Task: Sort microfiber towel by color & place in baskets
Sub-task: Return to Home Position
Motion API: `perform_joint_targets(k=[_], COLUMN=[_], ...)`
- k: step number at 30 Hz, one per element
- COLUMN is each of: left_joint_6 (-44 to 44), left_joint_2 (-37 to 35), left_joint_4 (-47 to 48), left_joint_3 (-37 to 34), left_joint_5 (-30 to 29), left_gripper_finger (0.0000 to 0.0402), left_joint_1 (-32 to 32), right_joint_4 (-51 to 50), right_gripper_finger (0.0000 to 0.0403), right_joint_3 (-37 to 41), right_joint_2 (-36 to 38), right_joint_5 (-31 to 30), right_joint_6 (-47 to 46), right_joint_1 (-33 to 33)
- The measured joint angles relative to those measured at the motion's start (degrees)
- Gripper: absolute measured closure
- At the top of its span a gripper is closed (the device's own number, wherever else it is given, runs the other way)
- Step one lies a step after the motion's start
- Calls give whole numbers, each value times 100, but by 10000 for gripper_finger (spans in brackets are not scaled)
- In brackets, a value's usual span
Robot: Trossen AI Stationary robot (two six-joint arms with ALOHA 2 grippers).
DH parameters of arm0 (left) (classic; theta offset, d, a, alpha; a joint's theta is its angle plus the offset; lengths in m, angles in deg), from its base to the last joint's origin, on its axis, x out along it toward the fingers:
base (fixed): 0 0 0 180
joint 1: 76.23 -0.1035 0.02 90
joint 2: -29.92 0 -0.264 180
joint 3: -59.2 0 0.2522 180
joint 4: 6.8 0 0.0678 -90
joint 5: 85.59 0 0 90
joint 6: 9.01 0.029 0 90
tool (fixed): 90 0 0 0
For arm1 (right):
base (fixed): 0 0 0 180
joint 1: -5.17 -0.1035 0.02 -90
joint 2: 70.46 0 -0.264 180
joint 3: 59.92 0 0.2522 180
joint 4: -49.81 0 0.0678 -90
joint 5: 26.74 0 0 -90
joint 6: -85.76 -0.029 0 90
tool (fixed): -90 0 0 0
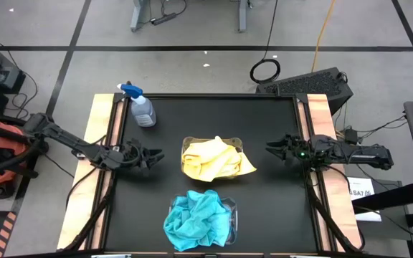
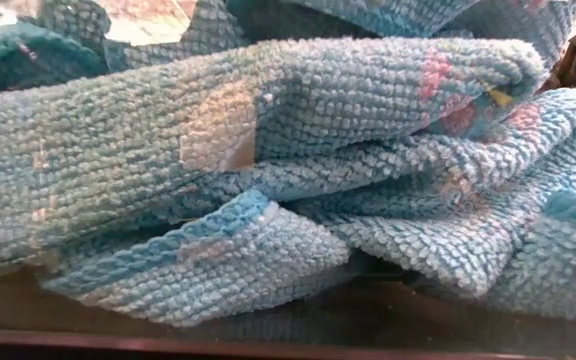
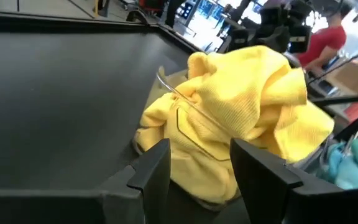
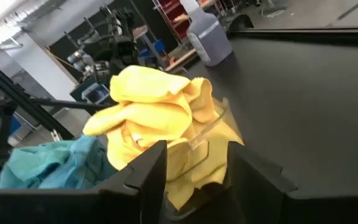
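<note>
Centre of high view: yellow microfiber towels (image 1: pixel 216 159) heaped in clear basket (image 1: pixel 239 145), spilling over rim. Lower centre: teal towels (image 1: pixel 194 219) filling second basket (image 1: pixel 231 215). Left of centre: left gripper (image 1: pixel 159 154), fingers apart, holding nothing, aimed at yellow heap. Right of centre: right gripper (image 1: pixel 269 148), fingers apart, empty. Upper left on table (image 1: pixel 206 115): spray bottle (image 1: pixel 142 109).

My low camera gives me only heaped teal towels (image 2: pixel 288 180) blocking everything behind them, and from overhead the yellow towels (image 1: pixel 217 161) bury most of their basket (image 1: pixel 236 142).
</note>
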Motion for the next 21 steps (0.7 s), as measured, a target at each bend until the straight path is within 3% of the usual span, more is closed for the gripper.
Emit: perform_joint_targets(k=[6, 13, 21], left_joint_6=[122, 183, 455], left_joint_2=[4, 2, 2], left_joint_4=[113, 115, 39], left_joint_3=[0, -2, -4], left_joint_5=[-68, -66, -59], left_gripper_finger=[228, 228, 228], left_joint_1=[15, 15, 15], right_joint_4=[-63, -79, -82], right_gripper_finger=[243, 243, 243], right_joint_3=[4, 2, 2], right_joint_2=[-10, -10, -12], right_joint_5=[47, 514, 531], right_joint_6=[64, -301, -12], right_joint_1=[0, 0, 0])
